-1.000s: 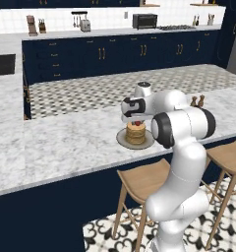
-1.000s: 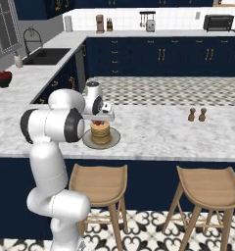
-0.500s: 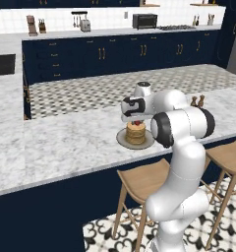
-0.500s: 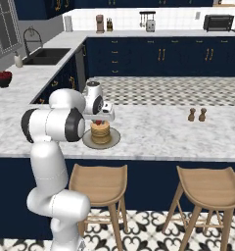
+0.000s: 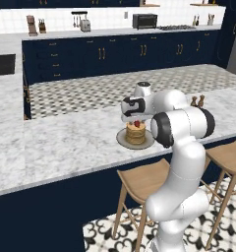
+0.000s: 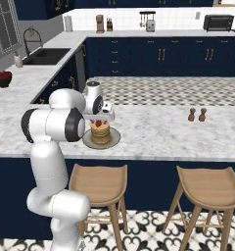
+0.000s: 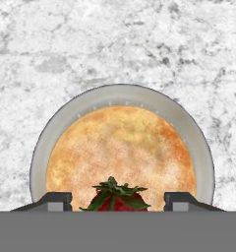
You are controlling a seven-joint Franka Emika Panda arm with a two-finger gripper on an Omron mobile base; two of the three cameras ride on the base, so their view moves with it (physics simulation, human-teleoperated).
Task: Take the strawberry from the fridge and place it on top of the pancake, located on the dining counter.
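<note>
The gripper (image 7: 118, 202) stands open around the strawberry (image 7: 117, 196) on the pancake (image 7: 121, 147), so a finger could knock it off when lifting.

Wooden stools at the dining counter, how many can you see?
2: one stool beside the robot, below the pancake; another stool further right, below the two small shakers. More may sit outside the frame.

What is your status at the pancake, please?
Claw open, straddling the strawberry. Strawberry over the pancake on its plate, dining counter; contact unclear. Nothing in the way.
</note>
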